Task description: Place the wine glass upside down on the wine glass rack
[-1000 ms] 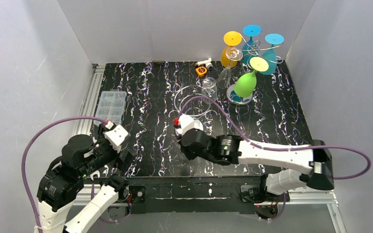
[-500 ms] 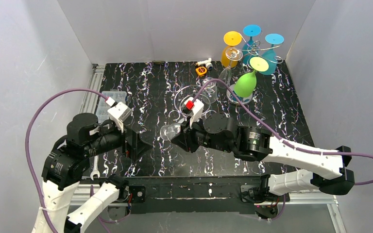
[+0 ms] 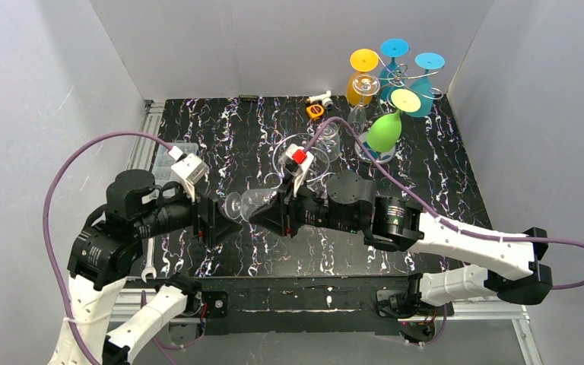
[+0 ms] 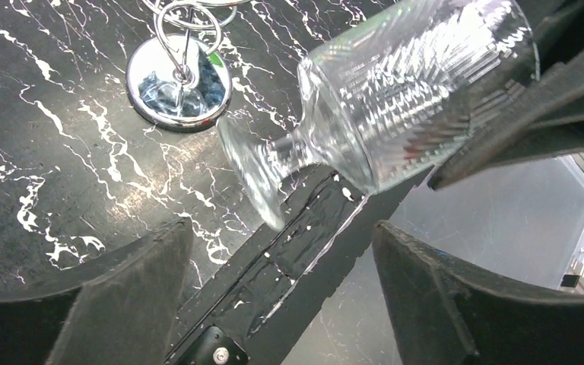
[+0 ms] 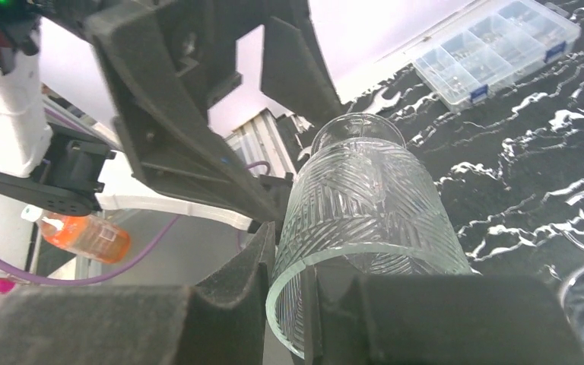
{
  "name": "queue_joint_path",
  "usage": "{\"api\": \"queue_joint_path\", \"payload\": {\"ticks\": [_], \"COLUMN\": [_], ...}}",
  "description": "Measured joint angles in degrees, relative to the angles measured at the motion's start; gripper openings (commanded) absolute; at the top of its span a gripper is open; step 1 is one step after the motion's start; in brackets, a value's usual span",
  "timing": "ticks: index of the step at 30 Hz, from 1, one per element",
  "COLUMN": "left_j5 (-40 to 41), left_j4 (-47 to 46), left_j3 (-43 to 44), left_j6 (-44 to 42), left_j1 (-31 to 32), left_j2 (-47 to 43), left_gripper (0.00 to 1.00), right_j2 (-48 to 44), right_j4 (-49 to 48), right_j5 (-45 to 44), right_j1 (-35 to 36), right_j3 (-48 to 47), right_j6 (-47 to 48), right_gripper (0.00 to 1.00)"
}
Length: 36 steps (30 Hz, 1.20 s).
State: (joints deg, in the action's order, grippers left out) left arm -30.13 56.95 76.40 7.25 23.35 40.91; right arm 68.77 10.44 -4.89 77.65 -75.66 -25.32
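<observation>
The wine glass [image 3: 247, 204] hangs on its side above the front middle of the tabletop [image 3: 441, 182], foot pointing left. The right tool [image 3: 270, 213] has it by the rim, one pad inside the bowl and one outside, closed on the wall. The left tool [image 3: 217, 220] faces it with jaws wide and nothing in them; the foot sits just ahead of the gap, touching neither pad.

It looks to me like thin, ribbed clear glass: light, rigid, slick, and quick to chip or snap at the stem. A pinch on the rim seems a poor hold for turning it over. I'd judge the stem just above the foot the better place, squeezed gently.

The rack [image 3: 401, 76] stands close by, just behind the held glass, nearly empty, with free hooks; another at the far right corner is crowded with coloured glasses [image 3: 384, 131] hung upside down. A second clear glass [image 3: 327, 137] lies between. A compartment box [image 3: 176, 163] sits far left.
</observation>
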Motion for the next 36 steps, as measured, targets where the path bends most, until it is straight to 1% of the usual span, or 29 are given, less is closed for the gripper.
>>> {"api": "queue_joint_path", "payload": {"ticks": [2,6,11,12,14,15,17,19,21,24,27,32,36], "left_j5": [0.0,0.0,-0.4,-0.3,0.5,1.1,2.3,3.7,5.4,8.1,10.0,10.1,8.9], "left_j4": [0.0,0.0,-0.1,-0.1,-0.4,-0.4,0.1,0.3,0.4,-0.1,-0.7,-1.6,-3.0], "left_j3": [0.3,0.6,0.8,0.9,1.4,1.7,2.2,2.5,2.5,2.6,2.5,1.1,-0.9], "left_j6": [-0.7,-2.7,-4.8,-4.3,-3.4,-3.5,-5.6,-10.1,-15.7,-24.6,-34.9,-48.6,-57.1], "left_j1": [0.0,0.0,0.0,0.0,-0.2,-0.4,-0.4,-0.4,-0.4,-0.4,-0.4,-0.4,-0.4], "left_j2": [0.8,2.6,4.2,4.3,4.3,4.4,4.4,4.3,3.7,2.2,-0.1,-4.4,-5.1], "left_gripper": [0.69,0.39,0.06,0.0,0.0,0.0,0.0,0.0,0.0,0.0,0.0,0.0,0.0], "right_j2": [0.4,0.9,0.9,1.0,1.3,1.5,1.8,1.7,0.7,-2.1,-5.7,-10.6,-13.7], "right_j4": [-1.6,-3.4,-4.5,-4.7,-5.5,-6.0,-6.2,-5.4,-4.0,-0.5,4.4,11.6,14.1], "right_j5": [0.9,2.3,2.8,2.6,2.1,1.9,2.3,3.1,3.4,3.0,1.9,0.3,-1.9], "right_j1": [0.0,0.0,0.2,0.2,0.3,0.3,0.2,0.4,0.7,0.8,0.8,0.8,0.8], "right_j3": [0.0,0.0,0.2,0.4,0.5,0.6,0.6,0.6,1.2,2.7,3.4,3.5,6.4], "right_j6": [-0.2,-0.5,-0.9,-0.8,-0.4,-0.2,-0.6,-1.7,-2.3,-3.0,-3.4,-4.4,-5.1], "right_gripper": [0.01,0.01,0.01,0.05,0.21,0.33,0.52,0.66,0.75,0.78,0.79,0.79,0.79]}}
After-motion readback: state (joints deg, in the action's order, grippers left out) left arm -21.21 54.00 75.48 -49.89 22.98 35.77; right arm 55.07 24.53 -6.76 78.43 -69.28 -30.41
